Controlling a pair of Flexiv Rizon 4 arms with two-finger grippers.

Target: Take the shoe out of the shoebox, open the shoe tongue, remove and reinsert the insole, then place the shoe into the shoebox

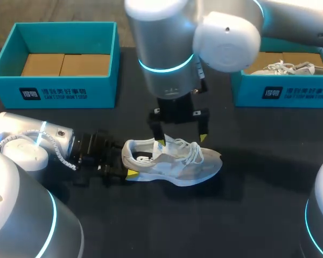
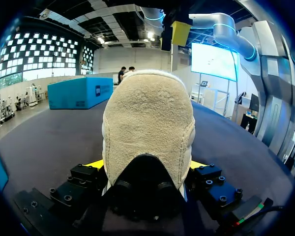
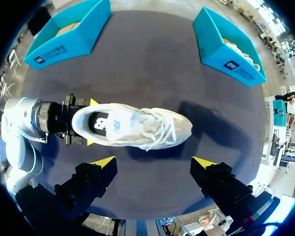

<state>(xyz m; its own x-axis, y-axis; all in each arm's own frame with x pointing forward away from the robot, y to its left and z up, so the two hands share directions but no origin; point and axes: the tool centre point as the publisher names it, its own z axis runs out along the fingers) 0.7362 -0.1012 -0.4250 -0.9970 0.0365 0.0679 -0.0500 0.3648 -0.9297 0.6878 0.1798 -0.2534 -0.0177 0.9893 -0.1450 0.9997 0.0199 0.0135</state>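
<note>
Our left pincer (image 3: 91,123) clamped the shoe (image 1: 172,164) at its heel; our right pincer (image 1: 181,138), spread above, needed to seize the tongue (image 3: 123,123) squarely.

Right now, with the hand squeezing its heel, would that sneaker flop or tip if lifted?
The sneaker looks like soft fabric on a foam sole, so probably light. Held only at the heel by the left hand, its toe would likely droop a little. The loose laces would probably dangle.
</note>
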